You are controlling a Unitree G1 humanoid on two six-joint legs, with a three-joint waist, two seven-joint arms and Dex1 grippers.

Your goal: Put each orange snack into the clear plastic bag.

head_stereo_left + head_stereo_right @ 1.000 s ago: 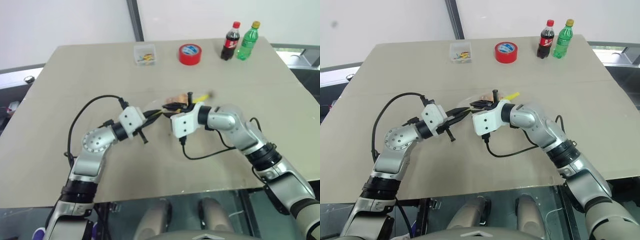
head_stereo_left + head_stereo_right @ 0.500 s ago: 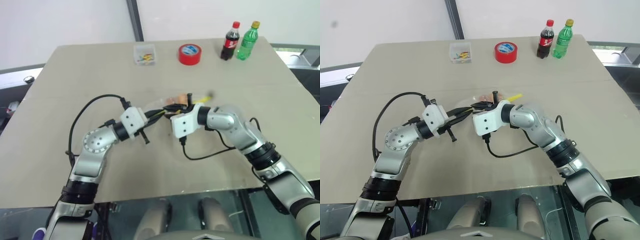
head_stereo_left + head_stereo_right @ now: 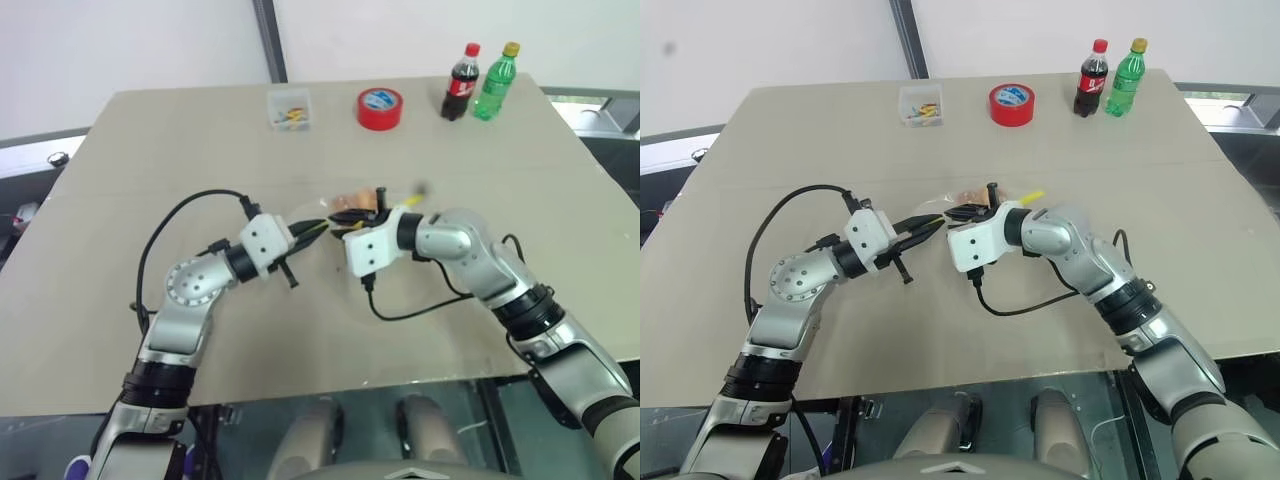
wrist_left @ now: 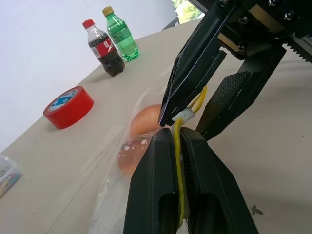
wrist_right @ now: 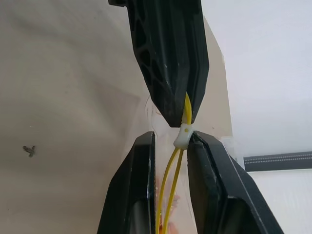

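Two hands meet over the middle of the bench [image 3: 150,150], and over the last second neither has shifted: same pose, same grip. To me that means the loading part is over and the work is now at the bag's mouth.

My left hand [image 3: 930,226] is pressed together on the yellow strip [image 5: 170,180] along the mouth of the bag [image 4: 105,195], holding that edge up off the bench. My right hand [image 3: 962,212] faces it tip to tip, slightly spread, with the strip running between its two sides and a white slider [image 5: 182,137] at its tip. I can't be sure whether it is actually pressing on that slider.

Both snacks sit behind the hands, low in the bag: one orange snack [image 4: 146,119] and a second snack [image 4: 127,157] just beside it. Through the crinkled plastic they look to be inside.

My count:
- Snacks: two
- Bag: one
- Along the far edge, well apart from the work:
  - Red tape roll [image 3: 380,107]: one
  - Small clear box [image 3: 290,109]: one
  - Bottles: two, a cola bottle [image 3: 461,83] and a green bottle [image 3: 496,82]
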